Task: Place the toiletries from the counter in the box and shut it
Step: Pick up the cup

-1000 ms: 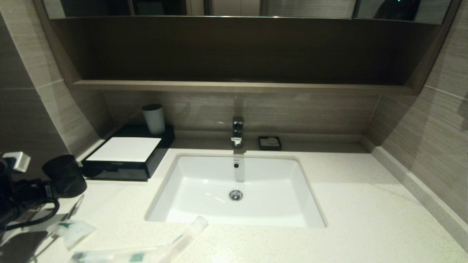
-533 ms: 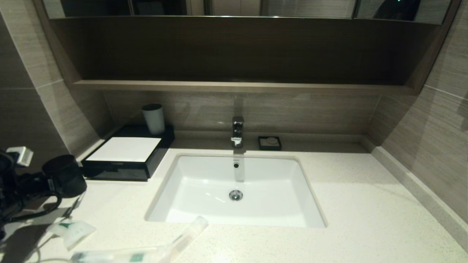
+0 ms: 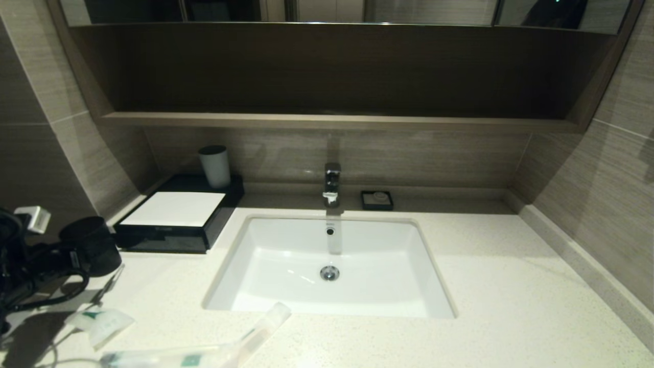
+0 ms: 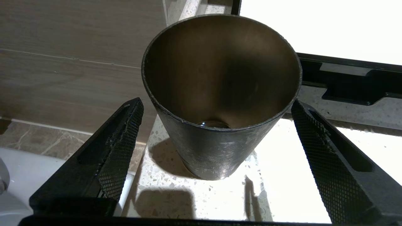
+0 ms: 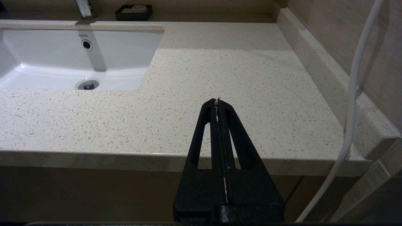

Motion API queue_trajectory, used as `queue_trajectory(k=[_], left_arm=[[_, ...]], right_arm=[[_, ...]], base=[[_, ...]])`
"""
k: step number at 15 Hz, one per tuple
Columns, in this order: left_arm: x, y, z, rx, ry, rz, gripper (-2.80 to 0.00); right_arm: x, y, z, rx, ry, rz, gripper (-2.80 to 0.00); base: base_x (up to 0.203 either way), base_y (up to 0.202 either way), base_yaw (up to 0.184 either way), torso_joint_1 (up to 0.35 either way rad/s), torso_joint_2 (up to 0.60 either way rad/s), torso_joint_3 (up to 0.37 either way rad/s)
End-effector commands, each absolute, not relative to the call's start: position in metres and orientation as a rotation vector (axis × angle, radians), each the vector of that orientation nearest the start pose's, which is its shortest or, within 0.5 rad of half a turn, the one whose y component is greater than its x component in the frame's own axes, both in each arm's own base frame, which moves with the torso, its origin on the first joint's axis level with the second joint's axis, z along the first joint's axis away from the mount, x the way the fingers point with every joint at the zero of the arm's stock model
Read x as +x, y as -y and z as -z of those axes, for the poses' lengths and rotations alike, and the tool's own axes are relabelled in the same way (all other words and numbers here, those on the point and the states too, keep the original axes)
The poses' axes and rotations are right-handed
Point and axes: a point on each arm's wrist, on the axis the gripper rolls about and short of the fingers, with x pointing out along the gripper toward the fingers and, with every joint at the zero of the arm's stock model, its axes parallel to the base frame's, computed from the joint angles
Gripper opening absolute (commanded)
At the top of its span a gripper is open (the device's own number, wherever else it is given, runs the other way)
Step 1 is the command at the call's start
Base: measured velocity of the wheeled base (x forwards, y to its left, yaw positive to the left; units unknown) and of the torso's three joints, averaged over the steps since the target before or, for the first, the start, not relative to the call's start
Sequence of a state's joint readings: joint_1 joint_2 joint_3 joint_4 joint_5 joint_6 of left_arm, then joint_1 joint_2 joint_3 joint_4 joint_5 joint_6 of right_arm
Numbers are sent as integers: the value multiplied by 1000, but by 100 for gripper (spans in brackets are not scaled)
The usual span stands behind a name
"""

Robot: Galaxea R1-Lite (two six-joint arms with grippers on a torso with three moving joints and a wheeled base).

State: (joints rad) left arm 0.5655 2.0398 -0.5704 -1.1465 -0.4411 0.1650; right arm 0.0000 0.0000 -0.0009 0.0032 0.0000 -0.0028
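The toiletries lie at the front left of the counter [image 3: 511, 306]: a short pouch [image 3: 99, 323], a long packet [image 3: 168, 357] along the front edge, and a second long packet [image 3: 263, 324] at the sink's front rim. The box [image 3: 173, 209], black with a white top, stands at the back left and also shows in the left wrist view [image 4: 345, 81]. My left gripper [image 4: 216, 105] is open, its fingers [image 4: 122, 147] standing apart from either side of a dark brown tumbler [image 4: 220, 94]. My right gripper [image 5: 217, 102] is shut and empty over the counter's front right edge.
The tumbler [image 3: 89, 245] stands upright at the counter's left end, just in front of the box. A grey cup [image 3: 215, 166] sits on the box's rear. The white sink [image 3: 329, 266], a tap [image 3: 331, 184] and a small black soap dish [image 3: 377, 200] fill the middle.
My left arm has shifted slightly at the counter's left edge. The tumbler, the packets and the box have stayed where they were.
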Motion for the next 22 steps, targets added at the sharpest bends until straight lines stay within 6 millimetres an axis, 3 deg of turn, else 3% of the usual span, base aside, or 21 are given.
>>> queue_trajectory(k=[1,7,8,17,22], left_arm=[[279,-166,-69,11,-290,-98,0],[285,-169,-65,9,-293,-89,0],[285,-170,-65,7,-295,-88,-280],[283,-165,-67,4,-299,-68,-280],[257,-146,-129,79,-141,-78,-280]], right_arm=[[-23,0,-75,-3,-2,0,-280],[-23,0,-75,-3,0,0,-280],[-23,0,-75,-3,-3,0,-280],[-23,0,-75,-3,-1,0,-280],[-23,0,-75,-3,-3,0,-280]], base=[[0,0,0,0,0,0],[0,0,0,0,0,0],[0,0,0,0,0,0],[0,0,0,0,0,0],[0,0,0,0,0,0]])
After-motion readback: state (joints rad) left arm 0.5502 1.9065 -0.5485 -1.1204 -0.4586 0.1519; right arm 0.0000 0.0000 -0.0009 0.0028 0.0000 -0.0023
